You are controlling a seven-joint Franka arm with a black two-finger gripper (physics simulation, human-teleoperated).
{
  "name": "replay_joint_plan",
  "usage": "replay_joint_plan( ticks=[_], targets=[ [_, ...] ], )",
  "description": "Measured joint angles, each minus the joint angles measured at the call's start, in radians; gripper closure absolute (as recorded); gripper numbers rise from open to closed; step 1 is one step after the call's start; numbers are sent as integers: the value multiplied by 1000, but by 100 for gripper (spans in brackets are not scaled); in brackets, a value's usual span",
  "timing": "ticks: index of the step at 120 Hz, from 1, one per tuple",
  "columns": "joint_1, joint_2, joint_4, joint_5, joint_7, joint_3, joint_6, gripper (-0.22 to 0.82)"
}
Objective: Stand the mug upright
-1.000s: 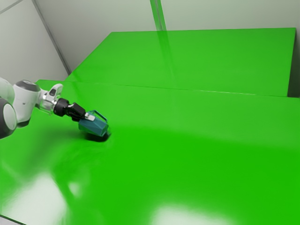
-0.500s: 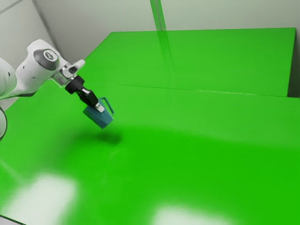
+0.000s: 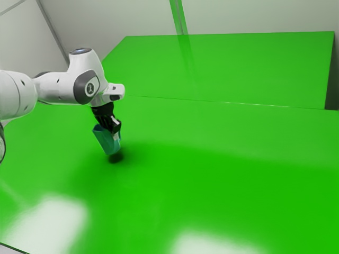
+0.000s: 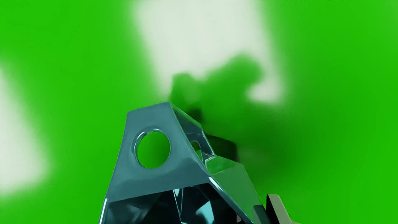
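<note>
In the exterior view, your claw [image 3: 115,131] is closed on the tilted mug [image 3: 105,139], low over the glossy green table [image 3: 212,174], with a pale wall [image 3: 254,16] behind. The wrist view gives you white glare [image 4: 199,34] beyond the mug.

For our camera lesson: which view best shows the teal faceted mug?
The exterior view: the teal faceted mug appears there from rim to base, visibly tilted. The wrist view gives a partial close-up: a flat face with a round hole.

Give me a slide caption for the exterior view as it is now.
Gripper holding a tilted teal mug over a glossy green table.
</note>
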Motion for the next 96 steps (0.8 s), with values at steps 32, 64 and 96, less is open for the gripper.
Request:
replay_joint_plan(
  ticks=[32, 64, 96],
  targets=[
    [-1, 29, -60, 30, -170, -5, 104, 78],
    [-1, 7, -69, 9, -265, -9, 137, 27],
    [-5, -116, -67, 5, -325, -11, 87, 8]
  ],
)
